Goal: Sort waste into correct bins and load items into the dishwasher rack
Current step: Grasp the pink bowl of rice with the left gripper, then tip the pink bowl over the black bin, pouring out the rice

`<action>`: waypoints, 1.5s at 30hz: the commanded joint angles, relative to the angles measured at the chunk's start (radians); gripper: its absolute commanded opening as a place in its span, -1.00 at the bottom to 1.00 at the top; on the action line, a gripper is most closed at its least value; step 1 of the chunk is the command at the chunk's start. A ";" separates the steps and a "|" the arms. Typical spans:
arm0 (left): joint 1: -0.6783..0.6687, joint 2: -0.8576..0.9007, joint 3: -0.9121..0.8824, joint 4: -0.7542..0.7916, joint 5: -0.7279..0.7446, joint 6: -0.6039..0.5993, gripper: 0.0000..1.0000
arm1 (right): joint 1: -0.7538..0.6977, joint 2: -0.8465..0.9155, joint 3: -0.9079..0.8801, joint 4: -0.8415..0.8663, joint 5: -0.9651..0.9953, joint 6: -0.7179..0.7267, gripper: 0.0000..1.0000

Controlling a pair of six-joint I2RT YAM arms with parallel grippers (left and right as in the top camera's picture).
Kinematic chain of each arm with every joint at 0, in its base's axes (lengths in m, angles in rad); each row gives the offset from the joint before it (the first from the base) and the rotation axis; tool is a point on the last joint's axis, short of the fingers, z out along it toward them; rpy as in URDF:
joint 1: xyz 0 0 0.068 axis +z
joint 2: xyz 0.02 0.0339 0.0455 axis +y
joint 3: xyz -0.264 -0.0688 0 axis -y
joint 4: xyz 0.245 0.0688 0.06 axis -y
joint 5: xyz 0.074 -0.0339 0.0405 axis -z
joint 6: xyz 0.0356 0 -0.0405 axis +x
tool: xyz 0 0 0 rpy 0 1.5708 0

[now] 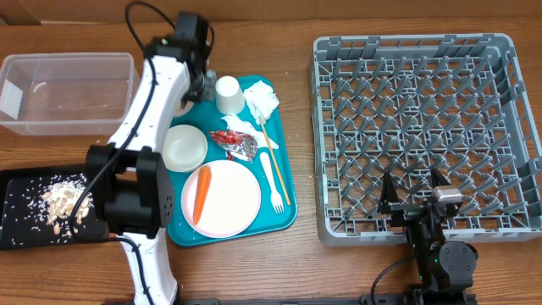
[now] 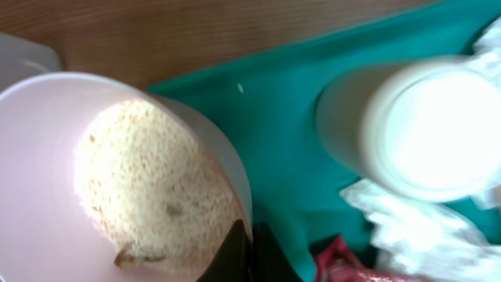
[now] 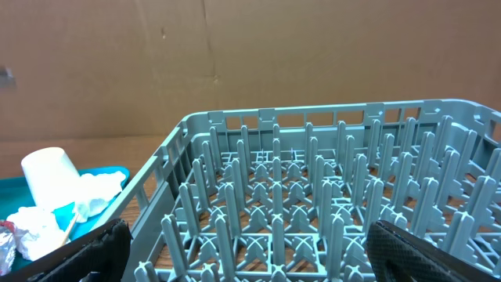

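Teal serving tray sits left of centre on the wooden table — backdrop looks like plain brown cardboard, a bit blurred.

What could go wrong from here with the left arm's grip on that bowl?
1. The left gripper pinches only the thin rim of the bowl, which holds rice. It might slip or tilt on the lift and spill onto the teal tray.
2. The cup and napkin sit close beside it, so a sideways swing could knock them.
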 commanded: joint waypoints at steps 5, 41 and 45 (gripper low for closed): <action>0.001 -0.048 0.360 -0.246 0.178 -0.117 -0.92 | -0.005 -0.012 -0.010 0.003 0.005 0.004 1.00; 1.060 -0.240 0.014 -0.483 0.846 0.027 -0.92 | -0.005 -0.012 -0.010 0.003 0.005 0.004 1.00; 1.097 -0.240 -0.126 -0.401 0.917 0.038 -0.92 | -0.005 -0.012 -0.010 0.003 0.005 0.004 1.00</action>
